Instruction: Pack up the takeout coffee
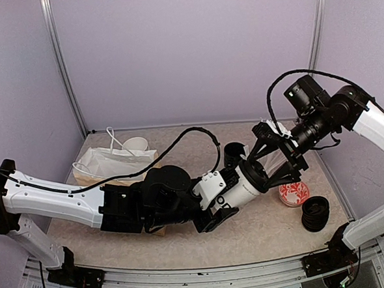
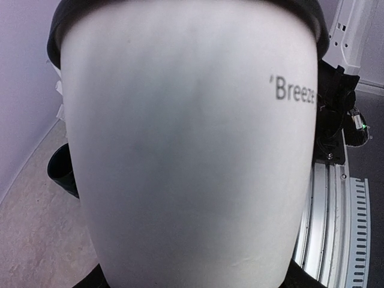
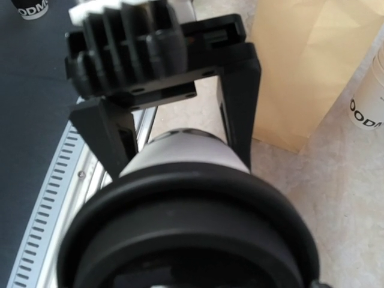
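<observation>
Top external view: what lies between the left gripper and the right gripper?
A white tapered paper cup with round black plastic lid, held sideways by the left gripper, lid toward the right gripper. The top external view shows it.

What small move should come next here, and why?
Probably close the right gripper onto the black lid. The left gripper holds the white cup sideways, its lid end sitting inside the open right gripper, not visibly clamped yet.

Cup [image 2: 180, 150] lettering [image 2: 294, 90] partly off-frame
</observation>
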`<state>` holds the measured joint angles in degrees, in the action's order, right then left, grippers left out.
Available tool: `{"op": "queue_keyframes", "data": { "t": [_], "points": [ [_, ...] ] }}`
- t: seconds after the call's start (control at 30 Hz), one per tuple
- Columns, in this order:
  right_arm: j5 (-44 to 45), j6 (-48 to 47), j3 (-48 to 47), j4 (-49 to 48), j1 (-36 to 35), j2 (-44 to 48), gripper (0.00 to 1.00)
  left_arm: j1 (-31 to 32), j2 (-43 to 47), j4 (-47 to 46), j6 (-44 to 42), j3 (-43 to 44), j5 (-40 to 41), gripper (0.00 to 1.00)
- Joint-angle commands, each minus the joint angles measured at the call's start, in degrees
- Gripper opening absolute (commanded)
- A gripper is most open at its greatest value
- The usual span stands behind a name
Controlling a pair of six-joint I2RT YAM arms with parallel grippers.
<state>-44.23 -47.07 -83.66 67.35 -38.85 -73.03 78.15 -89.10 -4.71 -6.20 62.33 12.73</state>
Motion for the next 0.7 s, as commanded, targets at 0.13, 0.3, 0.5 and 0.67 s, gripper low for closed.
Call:
{"op": "queue_keyframes", "data": {
  "t": [0.13,0.3,0.5,0.67],
  "points": [
    [-1.5,0.9,-0.3,-0.4,-0.8,-1.0,0.72,-0.4,0.0,-3.0,1.6,2.8,2.7,0.64],
    [-0.9,1.5,-0.8,-0.4,-0.8,-0.6,0.61,-0.7,0.7,-1.9,2.5,2.9,6.8,0.73],
    [2.7,2.6,-1.1,-1.1,-0.6,0.0,0.55,-0.3,2.0,2.6,3.1,3.3,12.6,0.99],
    [4.8,3.8,-2.7,-1.2,0.8,-0.3,0.54,4.4,4.4,15.9,3.0,9.7,16.1,0.99]
  ]
}}
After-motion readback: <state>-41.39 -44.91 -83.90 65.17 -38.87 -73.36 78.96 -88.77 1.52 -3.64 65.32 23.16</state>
